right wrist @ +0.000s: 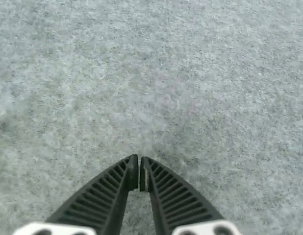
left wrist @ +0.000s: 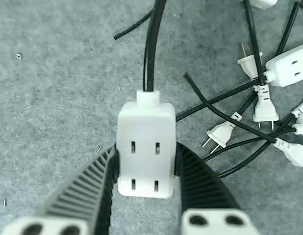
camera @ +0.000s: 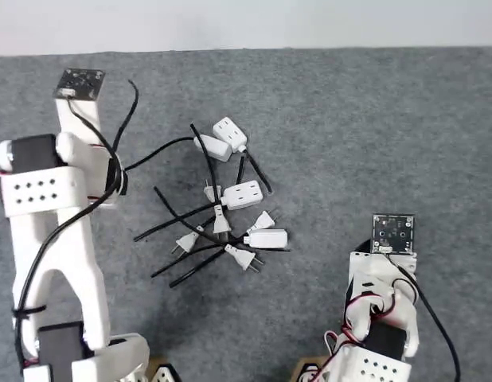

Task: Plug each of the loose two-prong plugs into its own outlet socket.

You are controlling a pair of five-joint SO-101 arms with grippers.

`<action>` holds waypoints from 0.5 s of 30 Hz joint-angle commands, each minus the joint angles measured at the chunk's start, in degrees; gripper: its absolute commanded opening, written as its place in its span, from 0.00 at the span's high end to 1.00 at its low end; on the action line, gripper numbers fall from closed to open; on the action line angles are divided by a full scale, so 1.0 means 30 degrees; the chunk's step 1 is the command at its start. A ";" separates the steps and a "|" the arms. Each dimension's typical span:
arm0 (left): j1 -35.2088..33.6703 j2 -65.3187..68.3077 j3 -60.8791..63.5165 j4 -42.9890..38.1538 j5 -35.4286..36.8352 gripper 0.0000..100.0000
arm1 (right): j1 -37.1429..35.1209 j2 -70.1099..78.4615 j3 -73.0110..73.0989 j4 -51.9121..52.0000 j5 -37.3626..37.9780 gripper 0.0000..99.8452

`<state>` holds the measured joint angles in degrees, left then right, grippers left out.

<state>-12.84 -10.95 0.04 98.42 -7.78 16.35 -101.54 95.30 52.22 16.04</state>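
Currently the left claw (left wrist: 145, 149) is part open and clamped on a white outlet block (left wrist: 144, 122). Both ribbed fingers (left wrist: 100, 176) press against its side faces. The slotted face of the block is turned to the wrist camera and shows four slots in two pairs. Its black cord (left wrist: 150, 49) runs straight away from the claw and is cut off at the frame edge. Whether the block touches the grey surface (left wrist: 53, 98) or is held just above it cannot be told.

The right claw (right wrist: 139, 161) has its fingers drawn together, with a thin slit between the tips. It holds nothing, and below it is bare grey nap.

In the high view, the left arm (camera: 47, 199) runs along the left side of the frame. The right arm (camera: 381, 302) sits at the lower right, well apart from the pile. The pile lies at the centre of the frame. It is made up of white socket blocks (camera: 244, 193) and loose two-prong plugs (camera: 220, 223), with black cords crossing over one another. No plug is seated in a socket.

The cord crossings are too tangled to trace which lead belongs to which plug. In the left wrist view, one socket block (left wrist: 289, 66) and several further white pieces are clipped by the frame edge.

The left wrist view gives the slot detail and the finger contact. The high view gives the layout of the pile and how far each arm is from it.
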 commanded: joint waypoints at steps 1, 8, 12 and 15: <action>0.0176 -0.0586 0.0835 0.0615 0.0557 0.99 | 0.0190 -0.0073 0.0000 -0.0308 0.0205 0.99; 0.0498 0.0176 0.7018 -0.4513 0.5245 0.99 | 0.0161 -0.0073 0.0000 -0.0278 0.0205 0.99; 0.0645 0.0176 1.0066 -0.7297 0.5832 0.99 | 0.0161 -0.0073 0.0000 -0.0249 0.0205 0.99; 0.0498 0.0176 1.1971 -0.9172 0.5773 0.99 | 0.0161 -0.0073 0.0000 -0.0249 0.0205 0.99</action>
<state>-11.52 -10.07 32.92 76.88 8.75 16.35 -101.54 95.30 52.22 16.04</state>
